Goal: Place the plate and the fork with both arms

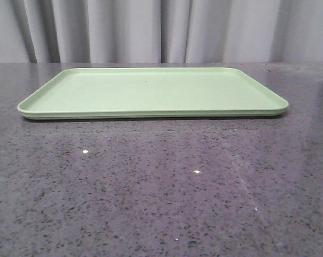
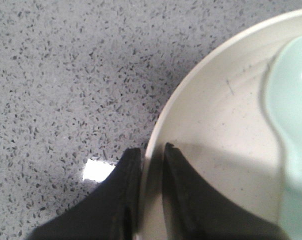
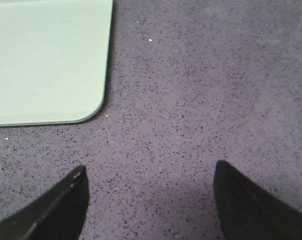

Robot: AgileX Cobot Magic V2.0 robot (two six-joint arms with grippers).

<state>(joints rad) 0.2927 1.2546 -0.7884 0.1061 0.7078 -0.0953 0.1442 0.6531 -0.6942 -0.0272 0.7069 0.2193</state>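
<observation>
The left end effector [image 2: 152, 165] pinches the rim of the plate [image 2: 216, 140], one finger outside on the speckled counter [image 2: 66, 75] side, the other inside the dish; a pale blue-green fork [image 2: 291, 125] lies in the plate, away from the fingers; the right end effector [image 3: 148, 197] is spread wide over bare counter, holding nothing; the green tray [image 3: 46, 60] lies near it, its rounded corner apart from the fingers; in the front view open counter lies before the tray.
</observation>
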